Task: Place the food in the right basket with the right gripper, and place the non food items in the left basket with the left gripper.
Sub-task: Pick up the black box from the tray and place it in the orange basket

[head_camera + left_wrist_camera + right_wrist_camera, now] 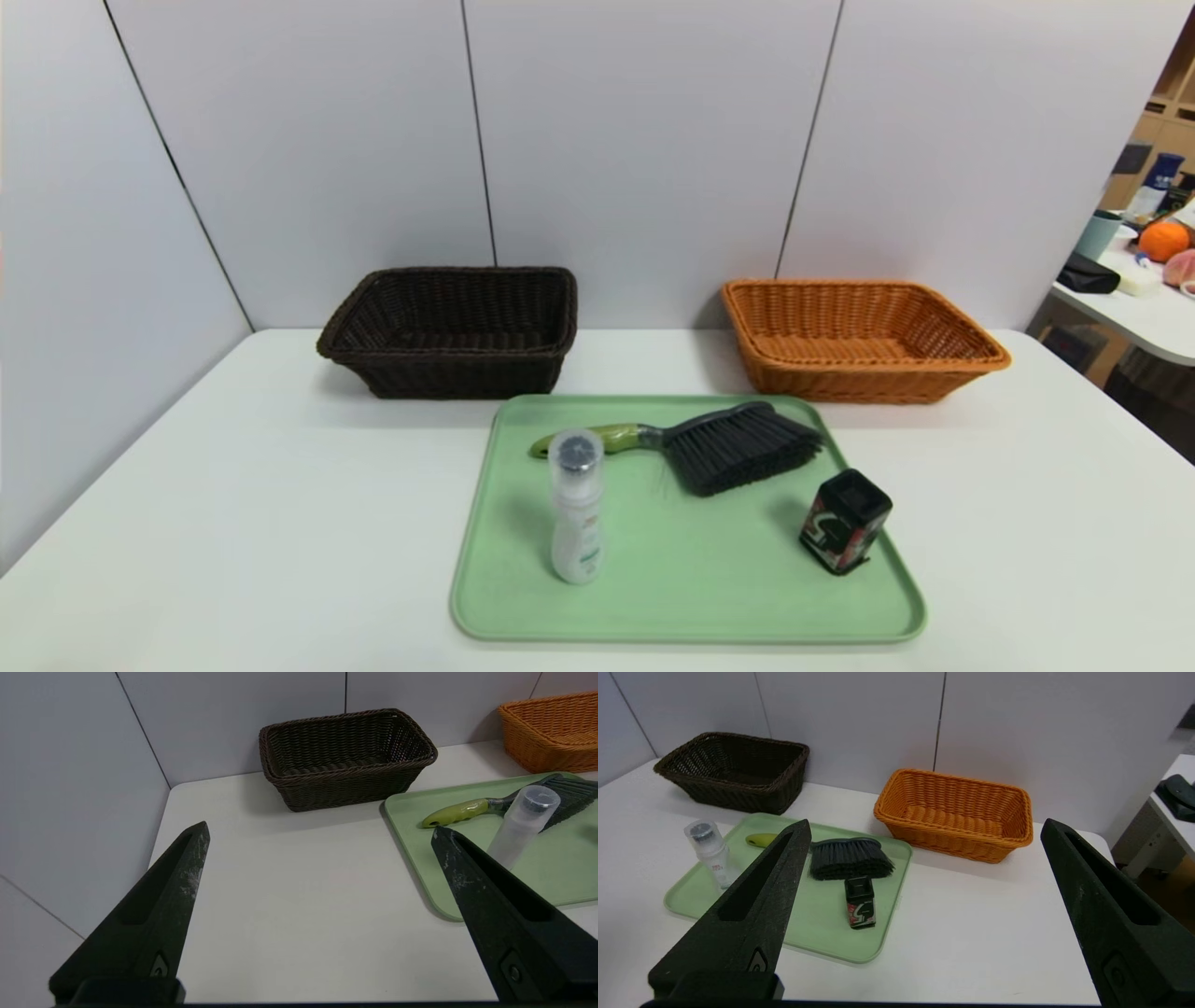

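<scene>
On a green tray (672,579) stand a white bottle (576,509) with a clear cap, a green-handled brush (709,443) lying flat, and the black food box (843,521) with red and white sides. Behind the tray sit the dark brown left basket (453,331) and the orange right basket (854,338), both empty. Neither arm shows in the head view. My left gripper (320,828) hangs open over bare table left of the tray, holding nothing. My right gripper (924,826) is open above the table right of the tray, with the box (860,903) ahead of it.
The white table (233,523) ends at grey wall panels behind and to the left. A second table (1134,299) with clutter stands off to the far right, beyond a gap.
</scene>
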Controlling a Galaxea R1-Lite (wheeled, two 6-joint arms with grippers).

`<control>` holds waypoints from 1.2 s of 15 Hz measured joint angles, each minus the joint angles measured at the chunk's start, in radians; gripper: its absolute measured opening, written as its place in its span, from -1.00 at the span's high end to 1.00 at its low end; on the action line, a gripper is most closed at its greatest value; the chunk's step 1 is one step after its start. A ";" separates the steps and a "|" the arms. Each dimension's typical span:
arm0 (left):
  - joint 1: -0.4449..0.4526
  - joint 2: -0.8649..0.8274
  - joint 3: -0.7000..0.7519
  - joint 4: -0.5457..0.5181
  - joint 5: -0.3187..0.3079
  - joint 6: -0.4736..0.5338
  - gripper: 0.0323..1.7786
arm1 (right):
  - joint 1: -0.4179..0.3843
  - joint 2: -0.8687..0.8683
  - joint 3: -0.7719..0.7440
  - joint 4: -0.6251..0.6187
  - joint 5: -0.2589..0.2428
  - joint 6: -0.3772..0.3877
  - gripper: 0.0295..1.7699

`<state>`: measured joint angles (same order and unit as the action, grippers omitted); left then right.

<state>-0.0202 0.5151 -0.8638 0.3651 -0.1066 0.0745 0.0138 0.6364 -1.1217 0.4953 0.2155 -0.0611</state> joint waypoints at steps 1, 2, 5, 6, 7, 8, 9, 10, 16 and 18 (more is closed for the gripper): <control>-0.001 0.050 -0.022 0.000 -0.007 0.001 -0.90 | 0.004 0.055 -0.046 0.039 0.021 -0.013 -0.92; -0.002 0.096 -0.036 0.000 -0.012 0.002 -0.90 | 0.015 0.113 -0.092 0.089 0.051 -0.020 -0.92; -0.007 0.213 -0.046 0.000 -0.018 0.000 -0.90 | 0.091 0.262 -0.145 0.219 0.092 -0.019 -0.92; -0.009 0.248 -0.047 -0.005 -0.018 -0.004 -0.90 | 0.124 0.309 -0.141 0.229 0.092 -0.013 -0.92; -0.009 0.279 -0.048 -0.007 -0.018 -0.005 -0.90 | 0.153 0.353 -0.130 0.232 0.087 -0.009 -0.92; -0.010 0.309 -0.048 -0.008 -0.017 -0.006 -0.90 | 0.182 0.397 -0.116 0.230 0.071 -0.007 -0.92; -0.011 0.342 -0.048 -0.009 -0.016 -0.007 -0.90 | 0.215 0.444 -0.098 0.220 0.043 -0.003 -0.92; -0.015 0.373 -0.048 -0.009 -0.015 -0.013 -0.90 | 0.242 0.484 -0.077 0.199 0.015 0.001 -0.92; -0.055 0.510 -0.009 -0.021 0.023 -0.036 -0.90 | 0.346 0.702 0.088 0.012 -0.084 0.011 -0.92; -0.097 0.549 -0.004 -0.040 0.057 -0.050 -0.90 | 0.366 0.743 0.093 0.010 -0.108 0.014 -0.92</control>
<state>-0.1177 1.0636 -0.8683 0.3255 -0.0500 0.0245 0.3796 1.3798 -1.0289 0.5055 0.1072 -0.0470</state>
